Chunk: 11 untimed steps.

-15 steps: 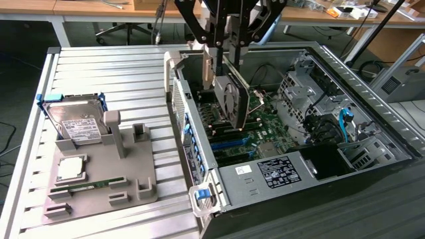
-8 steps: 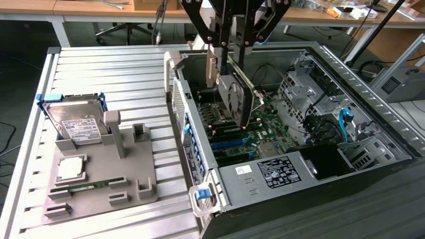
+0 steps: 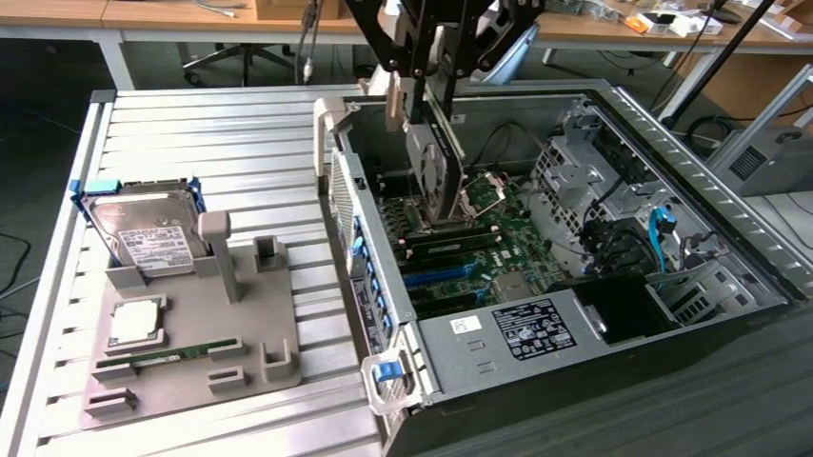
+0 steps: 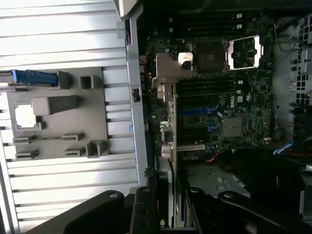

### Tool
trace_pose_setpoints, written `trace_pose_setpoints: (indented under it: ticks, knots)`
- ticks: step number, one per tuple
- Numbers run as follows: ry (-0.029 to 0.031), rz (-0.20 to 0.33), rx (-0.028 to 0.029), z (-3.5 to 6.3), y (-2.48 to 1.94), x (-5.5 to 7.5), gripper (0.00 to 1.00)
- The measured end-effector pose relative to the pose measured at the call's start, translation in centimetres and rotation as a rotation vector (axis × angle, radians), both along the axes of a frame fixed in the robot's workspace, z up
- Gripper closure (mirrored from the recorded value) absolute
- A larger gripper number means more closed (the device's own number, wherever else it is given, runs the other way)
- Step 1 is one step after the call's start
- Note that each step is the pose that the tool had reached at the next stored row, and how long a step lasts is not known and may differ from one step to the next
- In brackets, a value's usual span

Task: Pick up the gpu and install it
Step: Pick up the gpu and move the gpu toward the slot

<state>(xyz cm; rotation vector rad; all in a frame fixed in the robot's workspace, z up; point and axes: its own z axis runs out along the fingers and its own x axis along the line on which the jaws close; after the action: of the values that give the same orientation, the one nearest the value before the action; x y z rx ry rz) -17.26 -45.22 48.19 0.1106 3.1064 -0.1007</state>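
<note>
Exterior view: gripper (image 3: 420, 95), fingers pinching the graphics card (image 3: 432, 167) near its top. The card hangs upright above the open computer case (image 3: 692, 167), high over the motherboard (image 3: 508, 246). Risk: a tilted or offset card could miss its slot and jam, or its bracket could catch the case wall.
</note>
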Motion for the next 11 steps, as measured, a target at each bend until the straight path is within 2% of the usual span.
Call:
trace_pose_setpoints:
  ticks: [2, 3, 4, 5, 6, 11]
  knots:
    - [-0.0002, 0.000, 0.0458, -0.01, 0.00, 0.06, 0.73]
    - [-0.0002, 0.000, 0.0859, -0.01, -0.01, 0.12, 0.73]
    - [0.0000, 0.000, 0.1041, -0.02, 0.00, 0.16, 0.73]
    - [-0.0001, 0.000, 0.1056, -0.02, 0.00, 0.20, 0.73]
    - [-0.0001, 0.000, 0.1038, -0.02, 0.00, 0.23, 0.73]
    - [-0.0001, 0.000, 0.1036, -0.02, 0.00, 0.23, 0.73]
